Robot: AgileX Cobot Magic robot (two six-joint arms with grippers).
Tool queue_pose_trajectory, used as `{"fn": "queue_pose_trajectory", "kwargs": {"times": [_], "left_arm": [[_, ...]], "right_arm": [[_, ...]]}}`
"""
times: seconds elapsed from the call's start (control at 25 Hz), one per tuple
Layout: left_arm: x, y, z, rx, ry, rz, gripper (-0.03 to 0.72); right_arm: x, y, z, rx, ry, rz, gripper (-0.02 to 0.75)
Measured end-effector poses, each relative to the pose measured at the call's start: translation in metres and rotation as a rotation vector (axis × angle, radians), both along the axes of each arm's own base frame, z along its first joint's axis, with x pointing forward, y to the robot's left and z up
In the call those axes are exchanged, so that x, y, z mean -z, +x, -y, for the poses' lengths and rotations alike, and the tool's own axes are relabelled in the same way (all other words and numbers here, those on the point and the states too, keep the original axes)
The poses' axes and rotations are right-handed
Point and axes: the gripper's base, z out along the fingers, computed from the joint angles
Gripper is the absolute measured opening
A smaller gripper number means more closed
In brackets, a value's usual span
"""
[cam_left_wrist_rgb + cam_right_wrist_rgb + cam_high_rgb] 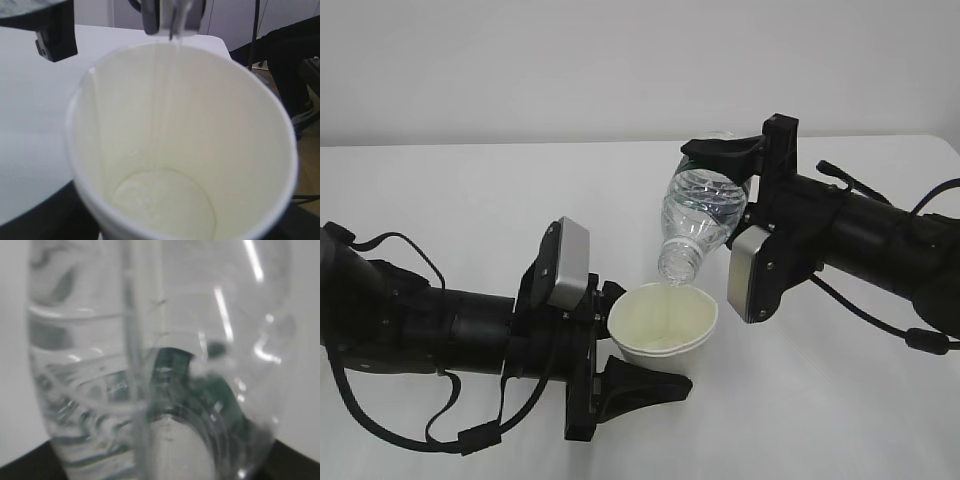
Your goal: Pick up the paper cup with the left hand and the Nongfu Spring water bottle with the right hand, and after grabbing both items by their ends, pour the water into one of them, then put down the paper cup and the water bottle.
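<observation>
Water (172,90) runs in a thin stream from the tipped Nongfu Spring water bottle (700,215), at the centre of the exterior view, into the paper cup (663,320) just below it. The right hand (745,170) has its jaws closed around the bottle's base. The left hand (620,350) has its jaws clamped on the cup's bottom. Under both lies the white table (470,190). A person in dark clothing is at the upper right of the left wrist view.

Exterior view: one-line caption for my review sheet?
Right gripper tips the water bottle neck-down over the paper cup held by the left gripper.
</observation>
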Motion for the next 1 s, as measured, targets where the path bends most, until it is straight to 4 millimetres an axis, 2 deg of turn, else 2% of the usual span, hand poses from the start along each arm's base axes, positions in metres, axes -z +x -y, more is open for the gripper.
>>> {"fn": "queue_pose_trajectory", "kwargs": {"times": [1.0], "left_arm": [[0.0008,-0.0017,-0.0001,0.02,0.009,0.002,0.494]], "right_arm": [[-0.0003,0.0003,0.0003,0.004,-0.014,0.019,0.445]]}}
